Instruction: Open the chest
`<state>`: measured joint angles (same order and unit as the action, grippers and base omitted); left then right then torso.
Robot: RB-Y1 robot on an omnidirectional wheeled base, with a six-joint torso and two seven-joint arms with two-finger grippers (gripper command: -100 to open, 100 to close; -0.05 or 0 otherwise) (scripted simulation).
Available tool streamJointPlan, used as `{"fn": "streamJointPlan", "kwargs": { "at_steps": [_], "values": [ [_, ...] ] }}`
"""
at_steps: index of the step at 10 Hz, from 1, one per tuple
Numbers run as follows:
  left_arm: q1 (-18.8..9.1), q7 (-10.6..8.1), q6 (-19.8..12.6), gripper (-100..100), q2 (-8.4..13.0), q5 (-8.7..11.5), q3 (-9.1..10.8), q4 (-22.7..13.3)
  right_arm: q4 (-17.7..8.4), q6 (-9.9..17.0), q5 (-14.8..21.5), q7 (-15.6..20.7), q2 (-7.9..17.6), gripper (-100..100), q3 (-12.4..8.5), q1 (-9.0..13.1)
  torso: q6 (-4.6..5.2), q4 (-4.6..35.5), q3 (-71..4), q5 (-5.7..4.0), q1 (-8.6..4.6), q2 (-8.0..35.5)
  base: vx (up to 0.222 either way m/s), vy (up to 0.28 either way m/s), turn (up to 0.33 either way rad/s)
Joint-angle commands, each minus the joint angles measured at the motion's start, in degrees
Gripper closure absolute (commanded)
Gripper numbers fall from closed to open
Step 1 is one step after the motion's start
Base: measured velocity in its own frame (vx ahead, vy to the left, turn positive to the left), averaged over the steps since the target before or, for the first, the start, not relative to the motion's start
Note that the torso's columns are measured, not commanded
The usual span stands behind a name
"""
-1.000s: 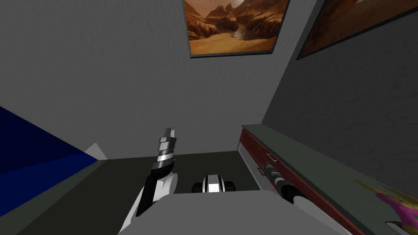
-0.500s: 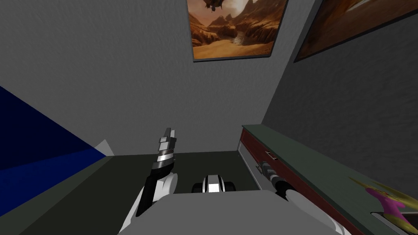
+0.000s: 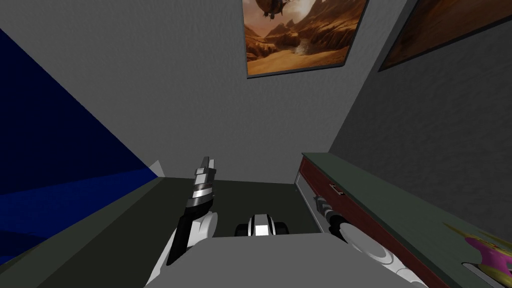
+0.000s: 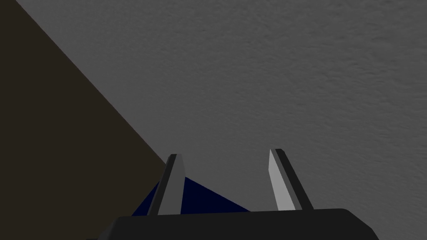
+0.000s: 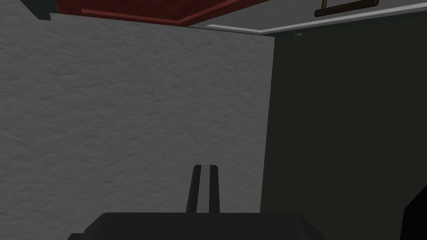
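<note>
The chest (image 3: 390,205) stands along the right wall, with a dark green top and a red-brown front. A small bar handle (image 3: 336,189) sits on that front. My right gripper (image 3: 319,201) is low beside the front, just below and short of the handle. In the right wrist view its fingers (image 5: 205,179) are shut and empty, pointing along the grey wall, with the handle (image 5: 346,7) and the red front (image 5: 137,6) off to one side. My left gripper (image 3: 206,165) is raised in the middle, and its fingers stand open (image 4: 227,166) with nothing between them.
A large dark blue surface (image 3: 50,150) rises on the left. Dark floor (image 3: 125,225) runs to the grey wall ahead, where a framed desert picture (image 3: 300,35) hangs; another frame (image 3: 450,30) hangs on the right wall. A pink and yellow object (image 3: 487,250) rests on the chest's top.
My view has swung: the blue surface takes up more of the left, and the pictures and chest have shifted right. The right gripper sits slightly further from the handle.
</note>
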<state>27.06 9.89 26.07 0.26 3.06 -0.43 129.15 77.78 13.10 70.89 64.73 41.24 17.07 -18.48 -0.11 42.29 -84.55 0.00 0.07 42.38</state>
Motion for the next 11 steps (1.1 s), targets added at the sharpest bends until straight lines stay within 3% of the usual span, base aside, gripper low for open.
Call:
{"fn": "streamJointPlan", "kwargs": {
  "at_steps": [1, 2, 3, 5, 7, 8, 9, 10, 11],
  "values": [
    [0.0, 0.0, 0.0, 0, 0.0, 0.0, 0.01, 0.0, -4.6, 0.6, -3.2, -0.6, 0.4, 100, 3.4, 4.5, 0.17, 0.0, 0.1, 0.01, -0.08, 0.1, -0.092, 0.002, -0.066],
    [0.0, 0.0, 0.0, 0, 0.0, 0.0, 0.02, 0.0, -6.4, 0.6, -3.2, -0.6, 0.4, 100, 3.4, 5.8, 0.16, 0.0, -0.1, -0.01, -0.13, -0.2, -0.02, 0.005, -0.042],
    [0.0, 0.0, 0.0, 0, 0.0, 0.0, 0.02, 0.0, -8.1, 2.2, -6.0, -0.6, 1.7, 100, 6.1, 7.8, 0.11, -0.1, -0.2, -0.01, -0.1, -0.4, -0.139, 0.031, 0.364],
    [0.0, 0.0, 0.0, 0, 0.0, 0.0, 0.01, 0.0, -11.9, 2.2, -8.7, -0.6, 1.7, 100, 8.8, 11.3, 0.15, 0.1, 0.1, 0.03, 0.02, 0.2, -0.151, 0.027, 0.113],
    [0.0, 0.0, 0.0, 0, 0.0, 0.0, 0.02, 0.0, -13.6, 2.2, -9.3, -0.6, 1.7, 100, 8.8, 12.6, 0.12, -0.1, -0.2, -0.03, -0.18, -0.3, -0.011, -0.006, -0.019],
    [0.0, 0.0, 0.0, 0, 0.0, 0.0, 0.02, 0.0, -15.9, 3.9, -12.0, -0.5, 2.9, 100, 11.5, 15.1, 0.11, -0.1, -0.2, -0.03, -0.15, -0.4, -0.127, 0.045, 0.351],
    [0.0, 0.0, 0.0, 0, 0.0, 0.0, 0.01, 0.0, -17.7, 3.9, -13.7, -0.5, 2.9, 100, 13.1, 16.9, 0.02, 0.0, 0.0, 0.02, 0.09, 0.0, -0.172, 0.049, 0.221],
    [0.0, 0.0, 0.0, 0, 0.0, 0.0, 0.01, 0.0, -19.4, 3.9, -15.3, -0.5, 2.9, 100, 14.1, 18.9, 0.15, 0.1, 0.2, 0.05, 0.06, 0.2, -0.109, 0.014, 0.0],
    [0.0, 0.0, 0.0, 0, 0.0, 0.0, 0.02, 0.0, -20.6, 3.9, -15.3, -0.5, 2.9, 100, 14.1, 19.3, 0.17, 0.0, 0.1, -0.01, -0.13, 0.0, -0.048, -0.002, -0.022]
  ]
}}
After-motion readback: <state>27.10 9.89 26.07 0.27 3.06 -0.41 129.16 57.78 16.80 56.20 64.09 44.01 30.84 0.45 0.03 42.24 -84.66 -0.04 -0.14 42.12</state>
